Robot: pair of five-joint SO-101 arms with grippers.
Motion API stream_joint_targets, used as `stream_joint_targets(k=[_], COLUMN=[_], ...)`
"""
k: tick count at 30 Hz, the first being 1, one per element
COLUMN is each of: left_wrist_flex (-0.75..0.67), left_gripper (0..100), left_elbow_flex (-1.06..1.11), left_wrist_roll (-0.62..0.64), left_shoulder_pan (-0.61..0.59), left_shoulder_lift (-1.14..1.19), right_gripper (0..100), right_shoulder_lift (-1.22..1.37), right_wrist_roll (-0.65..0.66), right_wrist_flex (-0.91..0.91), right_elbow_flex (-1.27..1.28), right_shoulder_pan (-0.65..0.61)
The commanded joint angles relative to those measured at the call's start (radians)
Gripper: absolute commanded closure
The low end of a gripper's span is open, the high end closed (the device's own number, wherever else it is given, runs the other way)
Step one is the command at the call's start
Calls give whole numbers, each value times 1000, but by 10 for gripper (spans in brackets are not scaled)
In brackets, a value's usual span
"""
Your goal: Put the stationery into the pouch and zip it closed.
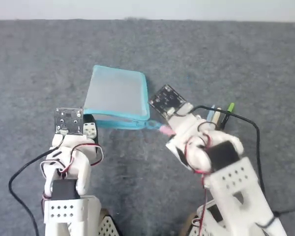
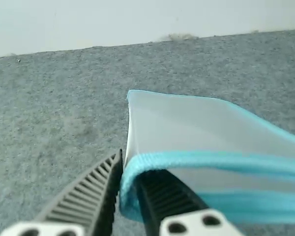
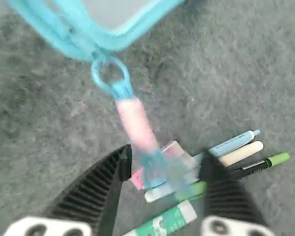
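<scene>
Grey felt tabletop (image 1: pixel 39 59) | left gripper (image 2: pixel 130 196) clamped on pouch (image 2: pixel 201 128) rim | right gripper (image 3: pixel 169 189) partly open near zip pull (image 3: pixel 135 123) | stationery (image 3: pixel 233 150) lies outside, so packing and zipping remain.

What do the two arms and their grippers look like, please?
The left arm and right arm are white plastic with black motors, red wires and black cables. The left gripper and right gripper have black ribbed fingers on white mounts.

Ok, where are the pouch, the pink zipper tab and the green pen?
pouch (image 1: pixel 115 96), high view, on its translucent flat face.
pink zipper tab (image 3: pixel 134 120), right wrist view, mid-length of the tab.
green pen (image 3: pixel 278 158), right wrist view, on its green end.
</scene>
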Motion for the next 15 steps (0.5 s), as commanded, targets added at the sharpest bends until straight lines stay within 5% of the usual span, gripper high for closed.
stream_joint_targets(k=[1, 7, 15], left_wrist_flex=[-34, -34, -32], left_gripper=[988, 988, 988], left_elbow_flex=[-10, 2, 7], left_wrist_roll=[32, 35, 71], left_shoulder_pan=[-6, -9, -11], left_shoulder_lift=[-9, -9, -9], right_gripper=[451, 423, 661], right_shoulder_lift=[-140, -104, 426], right_wrist_roll=[-15, -28, -196], right_wrist_flex=[130, 88, -228], right_elbow_flex=[-126, -83, 2], right_shoulder_pan=[-8, 262, 417])
